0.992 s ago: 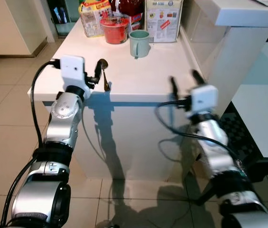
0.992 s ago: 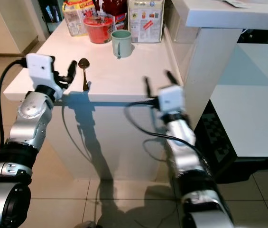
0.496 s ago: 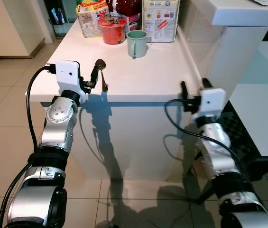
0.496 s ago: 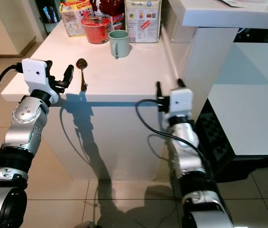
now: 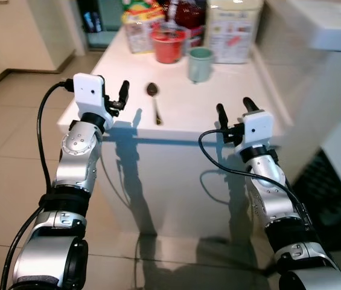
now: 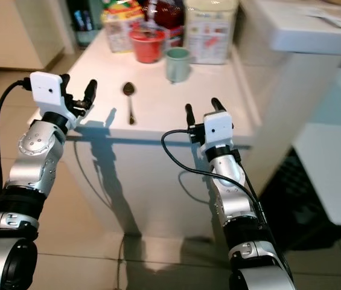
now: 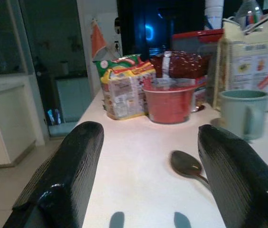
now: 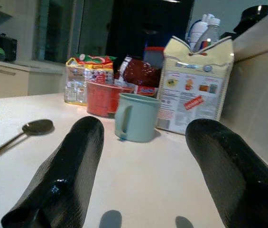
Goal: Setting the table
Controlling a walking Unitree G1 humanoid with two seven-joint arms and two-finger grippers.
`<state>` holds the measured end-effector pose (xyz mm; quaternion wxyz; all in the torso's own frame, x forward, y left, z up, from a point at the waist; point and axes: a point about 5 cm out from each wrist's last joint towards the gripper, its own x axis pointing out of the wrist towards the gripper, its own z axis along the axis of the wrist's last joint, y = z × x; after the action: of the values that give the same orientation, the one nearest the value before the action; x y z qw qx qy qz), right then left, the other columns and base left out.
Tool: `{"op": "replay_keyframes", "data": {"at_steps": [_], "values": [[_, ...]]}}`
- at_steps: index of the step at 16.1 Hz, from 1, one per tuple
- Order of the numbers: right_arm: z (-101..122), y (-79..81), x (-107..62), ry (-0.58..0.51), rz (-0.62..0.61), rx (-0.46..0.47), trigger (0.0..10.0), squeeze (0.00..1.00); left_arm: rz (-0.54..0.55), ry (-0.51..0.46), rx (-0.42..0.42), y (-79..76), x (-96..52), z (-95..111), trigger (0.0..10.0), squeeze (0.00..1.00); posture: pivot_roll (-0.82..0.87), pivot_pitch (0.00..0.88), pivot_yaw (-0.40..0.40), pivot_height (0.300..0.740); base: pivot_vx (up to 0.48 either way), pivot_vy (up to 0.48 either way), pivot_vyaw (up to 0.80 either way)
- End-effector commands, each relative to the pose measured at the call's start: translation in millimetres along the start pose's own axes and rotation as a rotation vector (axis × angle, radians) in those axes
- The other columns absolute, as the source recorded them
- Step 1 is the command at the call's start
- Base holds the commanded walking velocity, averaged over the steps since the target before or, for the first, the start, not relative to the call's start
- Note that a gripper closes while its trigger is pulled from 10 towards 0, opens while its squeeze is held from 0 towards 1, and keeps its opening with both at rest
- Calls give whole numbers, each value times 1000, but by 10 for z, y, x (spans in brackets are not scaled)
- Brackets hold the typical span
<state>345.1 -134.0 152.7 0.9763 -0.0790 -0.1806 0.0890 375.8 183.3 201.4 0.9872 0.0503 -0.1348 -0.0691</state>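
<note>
Tiled kitchen floor below, white desk (image 5: 230,115) ahead, both arms raised to its near edge. Left gripper (image 5: 116,95) hovering at the desk's near-left corner, fingers spread wide, nothing between them. Right gripper (image 5: 233,110) poised at the near edge to the right of the spoon, likewise wide open and empty. Both seemingly parked above the desk top so either can slide forward for a low pickup.

Spoon (image 5: 154,103) lying flat on the desk, well clear of both grippers, between them but nearer the left one. Long axis running near to far: bowl at the far end toward 12 o'clock, handle tip toward the near edge, leaning slightly to 5 o'clock. Handle end thus offered to the robot, probably the easier part to pinch.

Teal mug (image 5: 200,62) standing upright farther back at about 1 o'clock from the spoon, handle facing the near edge. Red bowl (image 5: 168,47) just beyond, then a snack bag (image 7: 123,90) and a white carton (image 8: 193,90) crowded along the far end, likely stock rather than place setting.
</note>
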Motion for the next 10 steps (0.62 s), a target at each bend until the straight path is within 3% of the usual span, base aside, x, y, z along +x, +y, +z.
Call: {"op": "replay_keyframes", "data": {"at_steps": [1, 4, 7, 10], "values": [[46, -22, 33, -21, 1, -8, 10000, 0, -13, 2, -3, -26, 11, 10, 10000, 0, 43, 0, 23, 740, 480, 0, 0], [36, 13, 30, -17, 18, 0, 10000, 0, -17, 15, 21, -23, 13, 4, 10000, 0, 47, 0, 20, 740, 480, 0, 0], [55, 42, 38, -24, 31, 6, 10000, 0, -13, 34, 60, -1, -7, -33, 10000, 0, 47, 0, 16, 740, 363, -310, 0], [54, 45, 45, -23, 42, 3, 10000, 0, 17, 49, 46, 14, -4, -55, 10000, 0, 50, 0, 7, 740, 0, 0, 0]]}}
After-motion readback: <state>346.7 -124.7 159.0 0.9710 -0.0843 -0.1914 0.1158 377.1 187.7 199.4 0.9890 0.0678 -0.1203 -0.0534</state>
